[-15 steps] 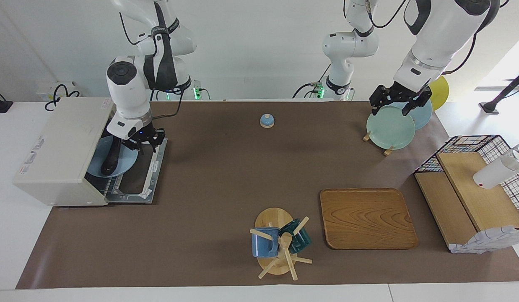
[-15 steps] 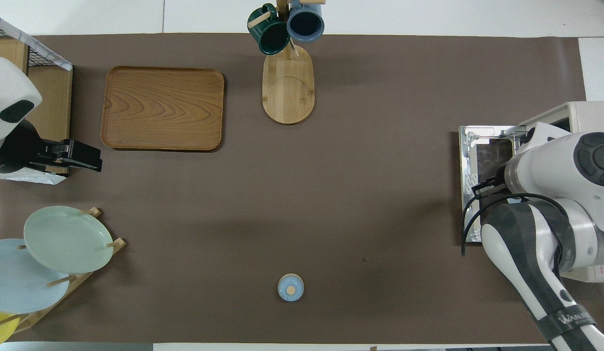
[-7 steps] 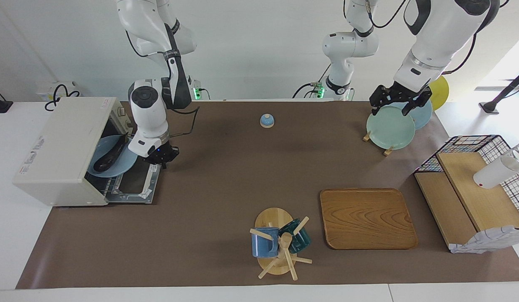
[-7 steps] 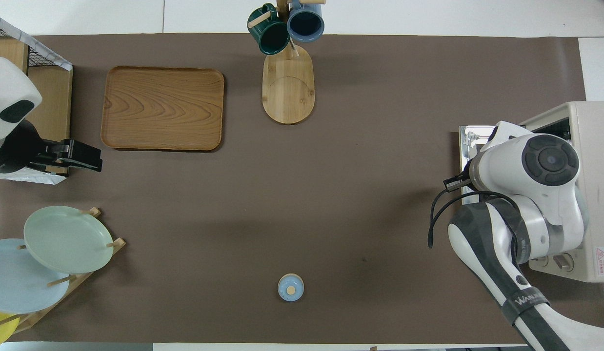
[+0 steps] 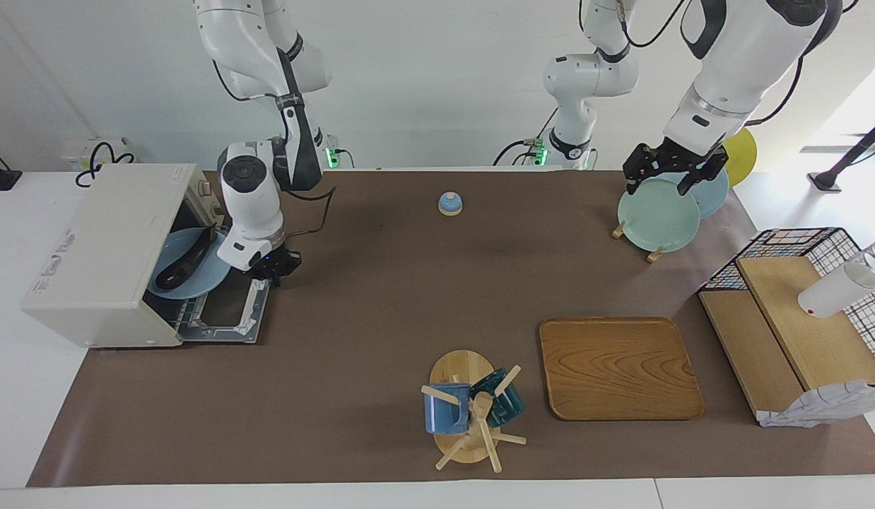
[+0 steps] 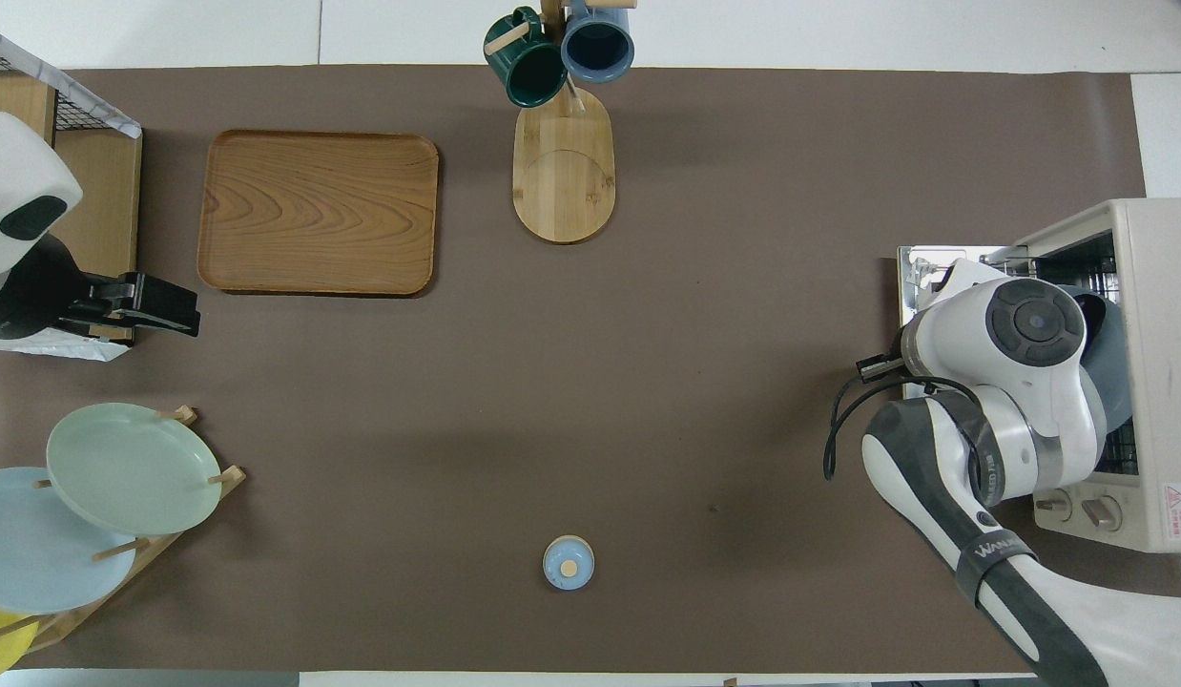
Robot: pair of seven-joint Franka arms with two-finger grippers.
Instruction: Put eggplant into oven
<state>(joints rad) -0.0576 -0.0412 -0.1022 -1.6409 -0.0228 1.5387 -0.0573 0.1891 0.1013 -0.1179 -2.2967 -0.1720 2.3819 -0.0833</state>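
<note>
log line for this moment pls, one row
stage: placing done | slender dark purple eggplant: on blue plate in cream-white toaster oven, door open | right gripper: shut, just off door's outer edge | left gripper: open, waits over table between tray and plate rack

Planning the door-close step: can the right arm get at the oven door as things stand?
Probably yes. The right end effector, shut and empty, is low, just off the lowered oven door's outer edge, with nothing between. The eggplant sits inside the oven on its plate.

Overhead view: right gripper hidden under own arm; eggplant unseen; oven point(image 6: 1149, 286) cut by frame edge. Facing view: eggplant point(image 5: 181, 265) partly inside oven.
</note>
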